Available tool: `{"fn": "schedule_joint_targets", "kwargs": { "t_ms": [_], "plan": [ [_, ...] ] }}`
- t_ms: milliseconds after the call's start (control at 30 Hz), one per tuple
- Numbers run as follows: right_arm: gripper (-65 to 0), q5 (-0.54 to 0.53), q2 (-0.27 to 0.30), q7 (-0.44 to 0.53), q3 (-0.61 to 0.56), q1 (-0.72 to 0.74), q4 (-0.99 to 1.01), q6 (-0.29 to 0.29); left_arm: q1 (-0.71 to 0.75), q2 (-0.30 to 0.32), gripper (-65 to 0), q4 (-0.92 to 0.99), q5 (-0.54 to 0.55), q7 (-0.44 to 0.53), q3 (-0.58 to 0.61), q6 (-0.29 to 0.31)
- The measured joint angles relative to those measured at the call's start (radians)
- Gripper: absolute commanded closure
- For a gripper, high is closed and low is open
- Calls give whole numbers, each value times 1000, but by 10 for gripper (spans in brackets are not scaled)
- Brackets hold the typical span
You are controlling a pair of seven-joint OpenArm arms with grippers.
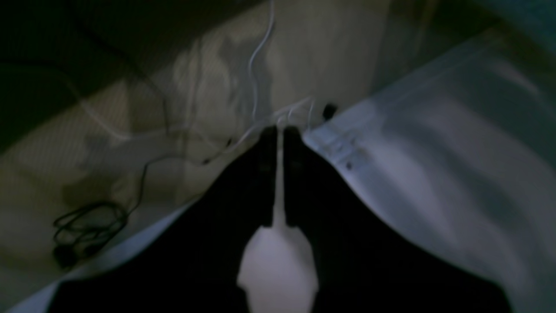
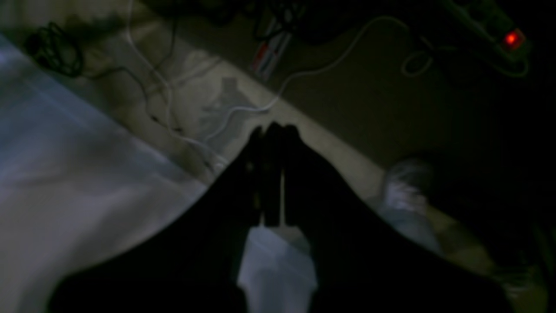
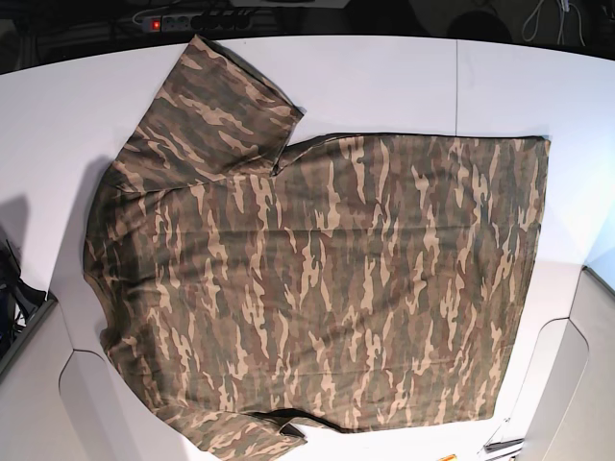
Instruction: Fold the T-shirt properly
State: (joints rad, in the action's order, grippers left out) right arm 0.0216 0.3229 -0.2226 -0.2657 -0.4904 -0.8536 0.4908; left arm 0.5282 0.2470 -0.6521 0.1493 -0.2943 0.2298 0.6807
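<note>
Item: camouflage-print short-sleeved cloth T-shirt (image 3: 317,288), flat on white surface (image 3: 404,86), unfolded, away from both my hands; left hand (image 1: 280,130), right hand (image 2: 273,128) pressed together, empty; next, I judge: pinch a sleeve edge.

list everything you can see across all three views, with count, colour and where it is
T-shirt: one, camouflage of brown, tan and olive, spread flat across the table in the base view, one sleeve toward the far left corner
table: one, white, under the shirt; its edge shows in both wrist views
power strip: one, pale with a lit red switch, on the floor beyond the table
coiled cable: one, black, on the floor beside the table
loose cables: several, white and dark, trailing over the floor
left gripper: one, black, shut, holding nothing, above the table edge
right gripper: one, black, shut, holding nothing, above the table edge
</note>
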Motion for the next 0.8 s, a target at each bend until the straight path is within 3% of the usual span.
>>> {"fn": "schedule_joint_targets", "kwargs": {
  "t_ms": [100, 200, 533, 800],
  "plan": [
    [0, -97, 63, -6, 0, -76, -128, 48, 49, 1, -48, -84, 52, 6, -7, 2],
    [0, -152, 108, -1, 2, -147, -279, 51, 107, 4, -48, -157, 86, 3, -49, 2],
    [0, -161, 232, -47, 6, -369, -751, 57, 313, 16, -48, -487, 128, -40, -337, 2],
    [0, -340, 237, -195, 96, -408, -1026, 63, 481, 42, -50, -800, 319, -100, -571, 5]
  ]
}}
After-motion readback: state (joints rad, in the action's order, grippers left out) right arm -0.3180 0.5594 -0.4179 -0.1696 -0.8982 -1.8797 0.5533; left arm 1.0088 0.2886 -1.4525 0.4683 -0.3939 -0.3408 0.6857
